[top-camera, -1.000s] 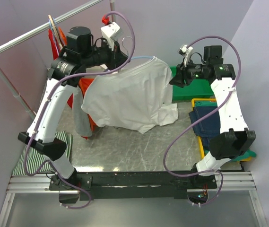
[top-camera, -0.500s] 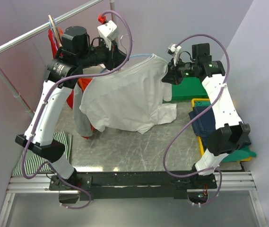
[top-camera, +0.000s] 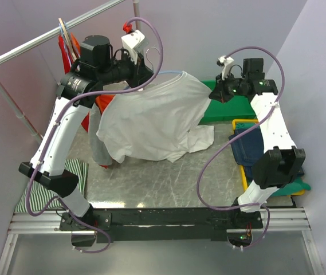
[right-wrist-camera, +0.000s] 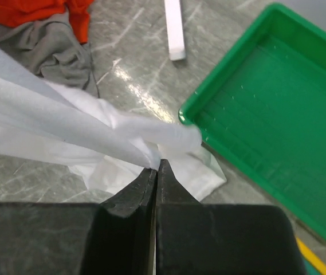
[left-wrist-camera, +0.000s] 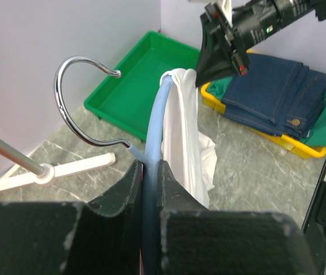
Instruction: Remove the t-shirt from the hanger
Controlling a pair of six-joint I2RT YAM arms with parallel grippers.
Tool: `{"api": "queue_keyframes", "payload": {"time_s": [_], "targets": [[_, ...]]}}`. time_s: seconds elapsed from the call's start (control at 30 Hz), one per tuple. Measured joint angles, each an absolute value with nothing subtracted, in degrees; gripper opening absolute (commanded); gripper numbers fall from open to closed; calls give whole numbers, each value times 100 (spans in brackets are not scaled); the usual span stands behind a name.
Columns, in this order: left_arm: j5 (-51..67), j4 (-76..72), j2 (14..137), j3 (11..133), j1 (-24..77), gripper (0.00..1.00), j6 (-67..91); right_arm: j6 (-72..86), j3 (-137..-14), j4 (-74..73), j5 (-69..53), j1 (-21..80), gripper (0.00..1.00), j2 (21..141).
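A white t-shirt point(top-camera: 157, 117) hangs on a light blue hanger point(top-camera: 171, 72) with a chrome hook point(left-wrist-camera: 74, 97). My left gripper point(top-camera: 145, 71) is shut on the hanger's blue bar point(left-wrist-camera: 157, 114) just below the hook and holds it above the table; its jaws point(left-wrist-camera: 148, 166) clamp the bar. The shirt point(left-wrist-camera: 185, 137) drapes over the bar's far end. My right gripper point(top-camera: 211, 94) is at the shirt's right shoulder. In the right wrist view its jaws point(right-wrist-camera: 157, 166) are shut, pinching a fold of the white cloth point(right-wrist-camera: 94, 137) at their tips.
A green tray point(top-camera: 231, 109) lies behind the right gripper. A yellow tray with folded jeans point(top-camera: 254, 146) is at the right. Red and grey garments point(top-camera: 97, 137) hang at the left under a clothes rail point(top-camera: 48, 37). A striped cloth point(top-camera: 42, 189) lies front left.
My right gripper reached left to the shirt's shoulder, then drew back right with the cloth in its tips. The shoulder is stretched rightward. The left gripper holds the hanger almost still.
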State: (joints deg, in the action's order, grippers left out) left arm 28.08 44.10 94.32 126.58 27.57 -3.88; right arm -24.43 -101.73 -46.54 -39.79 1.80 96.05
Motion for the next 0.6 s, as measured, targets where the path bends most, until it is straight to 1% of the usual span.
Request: {"api": "queue_keyframes", "payload": {"time_s": [0.27, 0.6], "targets": [[2808, 4460, 9430, 12578, 2762, 1, -390, -1973, -9839, -4086, -3879, 25, 0, 9404], [3020, 4530, 9432, 12578, 2801, 1, -530, -392, -9437, -2585, -3728, -690, 0, 9015]]}}
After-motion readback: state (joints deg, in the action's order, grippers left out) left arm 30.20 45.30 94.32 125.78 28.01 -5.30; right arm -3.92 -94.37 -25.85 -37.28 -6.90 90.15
